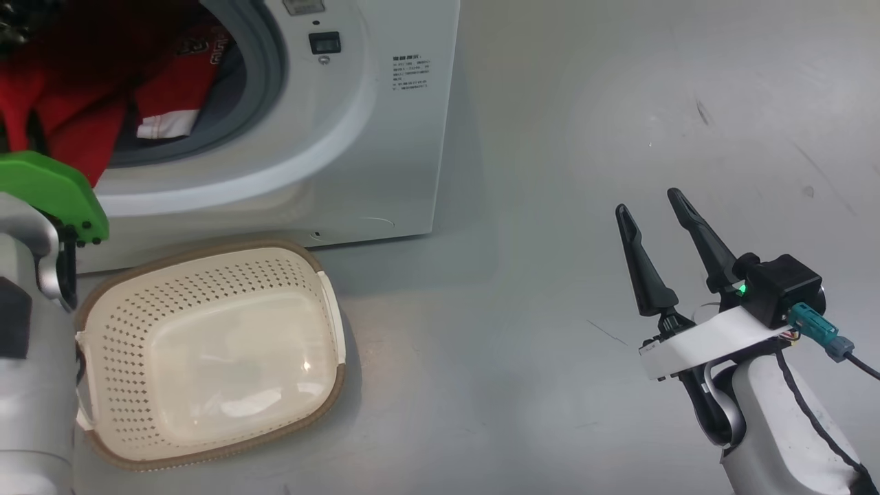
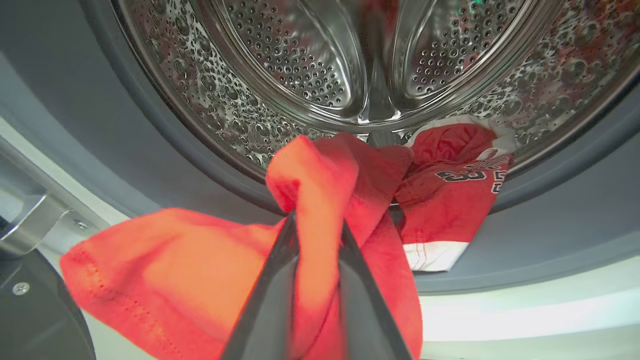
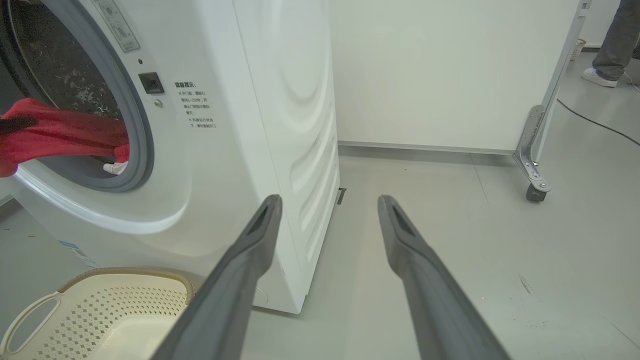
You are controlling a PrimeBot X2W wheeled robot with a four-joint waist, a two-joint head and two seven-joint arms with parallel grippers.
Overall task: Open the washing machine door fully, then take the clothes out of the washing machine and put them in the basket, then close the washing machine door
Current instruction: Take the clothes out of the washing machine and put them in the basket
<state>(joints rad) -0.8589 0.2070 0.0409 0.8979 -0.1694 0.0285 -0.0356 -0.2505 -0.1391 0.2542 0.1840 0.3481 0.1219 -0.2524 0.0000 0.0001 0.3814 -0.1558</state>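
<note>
The white washing machine (image 1: 385, 137) stands open, its steel drum (image 2: 350, 60) uncovered. Red clothes (image 2: 165, 270) spill from the drum over the grey rubber ring (image 2: 550, 235). My left gripper (image 2: 319, 222) is shut on a fold of that red fabric at the mouth. A second red piece with black lettering (image 2: 450, 185) lies behind it. The clothes (image 1: 75, 103) also hang in the opening in the head view. The cream basket (image 1: 206, 275) sits on the floor right in front of the machine. My right gripper (image 1: 648, 203) hovers open over bare floor to the right, holding nothing. A dark edge, apparently of the washing machine door (image 2: 35, 315), shows beside a metal hinge.
Grey floor (image 1: 584, 137) stretches to the right of the machine. In the right wrist view a white wall panel on a castor leg (image 3: 535, 185) stands behind, a cable runs across the floor, and a person's leg and shoe (image 3: 607, 50) are at the far right.
</note>
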